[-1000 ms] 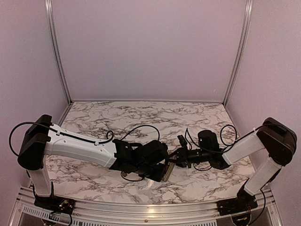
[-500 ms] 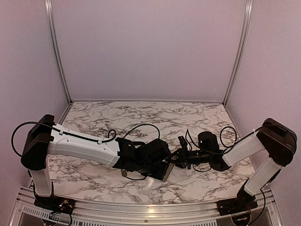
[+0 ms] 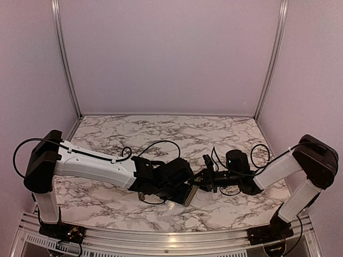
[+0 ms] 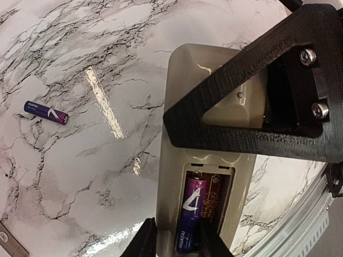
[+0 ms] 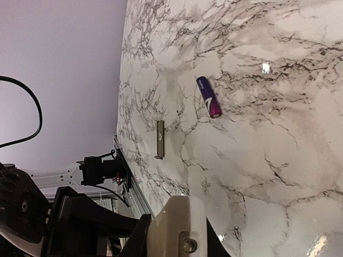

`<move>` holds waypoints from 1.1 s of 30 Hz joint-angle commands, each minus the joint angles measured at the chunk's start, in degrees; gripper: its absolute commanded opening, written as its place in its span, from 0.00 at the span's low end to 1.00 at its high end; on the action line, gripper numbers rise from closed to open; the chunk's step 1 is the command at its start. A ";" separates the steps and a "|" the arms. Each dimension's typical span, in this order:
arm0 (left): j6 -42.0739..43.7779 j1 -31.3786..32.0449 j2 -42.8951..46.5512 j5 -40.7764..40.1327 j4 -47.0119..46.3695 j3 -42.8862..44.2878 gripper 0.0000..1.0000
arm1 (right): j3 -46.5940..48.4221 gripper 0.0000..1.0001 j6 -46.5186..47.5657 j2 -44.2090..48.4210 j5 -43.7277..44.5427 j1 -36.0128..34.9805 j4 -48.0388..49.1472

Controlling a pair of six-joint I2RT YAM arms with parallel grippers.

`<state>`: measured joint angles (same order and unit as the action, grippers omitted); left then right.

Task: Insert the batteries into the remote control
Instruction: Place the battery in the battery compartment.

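Note:
The remote control (image 4: 177, 75) is held back-up above the table, tan-grey, with its dark recess open at the near end. My right gripper (image 5: 174, 235) is shut on its far end, its black frame (image 4: 252, 96) crossing the left wrist view. One purple battery (image 4: 190, 214) lies in the left slot of the recess; the slot beside it (image 4: 215, 195) is bare. My left gripper (image 4: 177, 241) straddles that battery, slightly open, with a gap at the left finger. A second purple battery (image 4: 45, 112) lies loose on the marble. From above, both grippers meet at the remote control (image 3: 187, 194).
A slim tan-grey strip (image 5: 159, 139), like a battery cover, lies on the marble near the front rail (image 5: 128, 182). The loose battery (image 5: 208, 97) lies beyond it. Cables (image 3: 161, 145) loop over the table behind the arms. Pale walls close in the back and sides.
The left arm has shifted slightly to the right. The right arm has stayed put.

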<state>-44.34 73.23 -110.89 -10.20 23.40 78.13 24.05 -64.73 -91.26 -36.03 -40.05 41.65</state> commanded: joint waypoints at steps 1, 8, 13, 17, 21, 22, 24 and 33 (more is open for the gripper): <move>0.96 -0.73 1.87 -2.13 1.65 -2.35 0.28 | 0.19 0.00 -0.34 1.18 -2.88 -0.31 2.15; 1.43 -0.81 5.01 -1.52 -2.45 -4.96 0.39 | 0.03 0.00 -0.11 0.67 -3.32 0.10 2.21; 2.01 -0.81 6.23 -0.87 -4.42 -5.79 0.42 | -0.06 0.00 -0.37 0.27 -3.58 0.24 2.79; 2.90 -0.81 6.08 -0.10 -5.23 -5.97 0.41 | -0.06 0.00 -0.75 -0.44 -4.14 0.42 3.73; 4.09 -0.81 6.39 0.30 -5.64 -6.11 0.41 | -0.32 0.00 -1.39 -1.06 -4.70 0.46 5.08; 4.27 -0.81 6.71 0.27 -5.69 -6.37 0.42 | -0.32 0.00 -1.24 -1.10 -4.68 0.42 5.11; 4.85 -0.81 7.75 0.26 -6.26 -7.16 0.43 | -0.36 0.00 -0.96 -1.11 -4.81 0.57 4.88; 6.31 -1.14 9.54 1.24 -7.66 -9.93 0.45 | 1.72 0.00 3.47 -0.80 -5.04 1.12 -1.88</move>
<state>-39.33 72.64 -103.44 -9.96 17.74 70.04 23.66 -64.18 -91.94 -40.47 -39.38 43.22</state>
